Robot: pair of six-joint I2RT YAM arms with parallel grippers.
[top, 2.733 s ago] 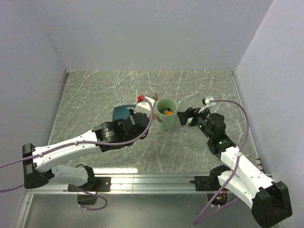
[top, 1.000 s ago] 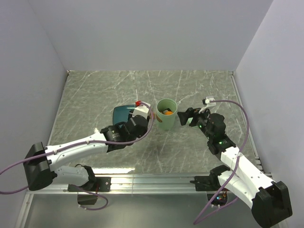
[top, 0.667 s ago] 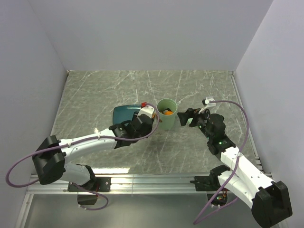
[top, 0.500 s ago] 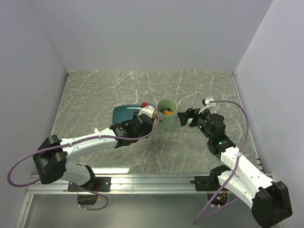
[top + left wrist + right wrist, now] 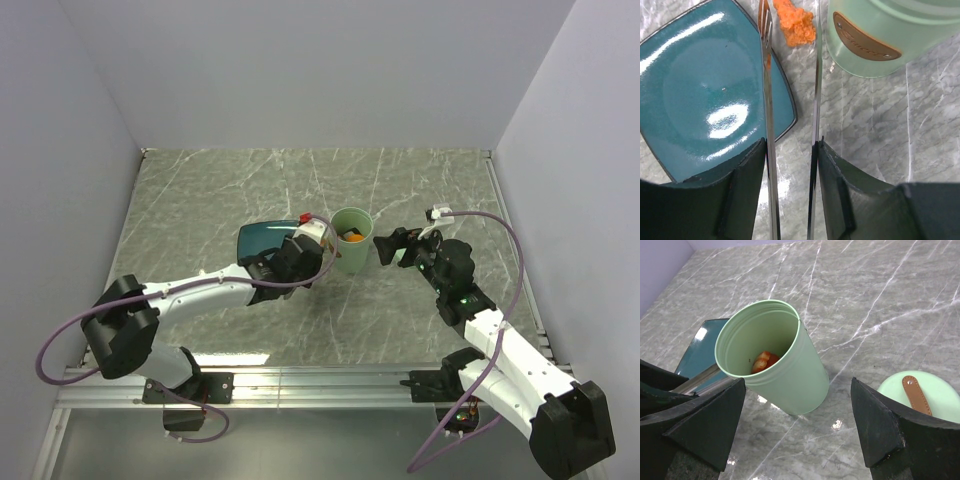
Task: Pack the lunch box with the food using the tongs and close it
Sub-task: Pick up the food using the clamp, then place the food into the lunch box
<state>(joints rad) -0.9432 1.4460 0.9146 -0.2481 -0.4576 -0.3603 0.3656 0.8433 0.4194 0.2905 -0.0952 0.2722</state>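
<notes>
The pale green lunch box (image 5: 351, 250) stands upright and uncovered, with red-orange food (image 5: 765, 361) at its bottom. Its round lid (image 5: 940, 395) with a brown handle lies on the table to its right. My left gripper (image 5: 790, 150) is shut on the tongs (image 5: 768, 100). Their tips are spread on either side of an orange food piece (image 5: 795, 22), which lies on the table between the teal plate (image 5: 705, 85) and the lunch box (image 5: 875, 30). My right gripper (image 5: 797, 385) is open just right of the lunch box, which is not between its fingers.
The square teal plate (image 5: 262, 238) lies left of the lunch box with its face bare. Marble tabletop (image 5: 200, 200) stretches around, with white walls at the back and sides. A metal rail (image 5: 320, 380) runs along the near edge.
My left arm has lowered and reached forward, bringing the tongs down from beside the lunch box's rim to the orange piece at the plate's edge. The right arm has not moved.
</notes>
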